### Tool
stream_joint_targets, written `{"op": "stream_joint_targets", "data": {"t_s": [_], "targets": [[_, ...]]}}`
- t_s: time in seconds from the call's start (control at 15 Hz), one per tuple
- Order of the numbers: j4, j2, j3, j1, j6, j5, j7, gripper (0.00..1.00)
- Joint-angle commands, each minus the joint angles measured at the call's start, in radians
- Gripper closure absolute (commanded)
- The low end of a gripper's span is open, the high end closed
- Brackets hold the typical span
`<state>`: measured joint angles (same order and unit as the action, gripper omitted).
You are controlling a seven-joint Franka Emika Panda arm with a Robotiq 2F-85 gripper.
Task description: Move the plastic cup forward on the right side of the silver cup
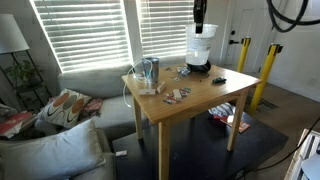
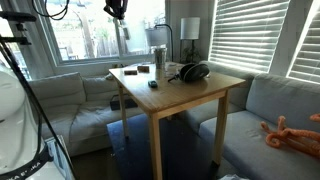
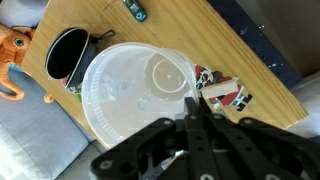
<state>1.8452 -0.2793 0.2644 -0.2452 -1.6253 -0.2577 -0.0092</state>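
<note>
Wrist view: black open container [image 3: 68, 52] at left on the wooden surface [image 3: 185, 35]; plastic cup [image 3: 130, 95] fills the middle; tool [image 3: 192, 100] at right, pinched narrow on its rim. In an exterior view the plastic cup [image 1: 200, 45] hangs above the surface, right of the silver cup.

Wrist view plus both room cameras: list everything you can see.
Light wooden table: one, tan, room centre.
Grey sofa: one, grey, beside the table.
Translucent whitish plastic cup: one, whitish, over the table.
Shiny silver metal cup: one, silver-grey, on the table, beside the plastic cup.
Black open container: one, black, on the table.
Orange soft toy: one, orange, on the sofa.
White-shaded lamp: one, white, by the window.
Black Robotiq gripper: one, black, fingers closed at the plastic cup's rim.
</note>
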Motion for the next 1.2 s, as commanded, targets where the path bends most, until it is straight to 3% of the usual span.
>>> {"op": "stream_joint_targets", "data": {"t_s": [0.0, 0.33, 0.6, 1.13], "targets": [[-0.010, 0.019, -0.051, 0.041, -0.083, 0.018, -0.018, 0.99], [-0.026, 0.114, -0.114, 0.093, -0.257, 0.045, -0.031, 0.99], [-0.024, 0.202, -0.121, 0.098, -0.358, 0.059, -0.051, 0.99], [-0.052, 0.326, -0.111, 0.091, -0.374, 0.035, -0.062, 0.99]]}}
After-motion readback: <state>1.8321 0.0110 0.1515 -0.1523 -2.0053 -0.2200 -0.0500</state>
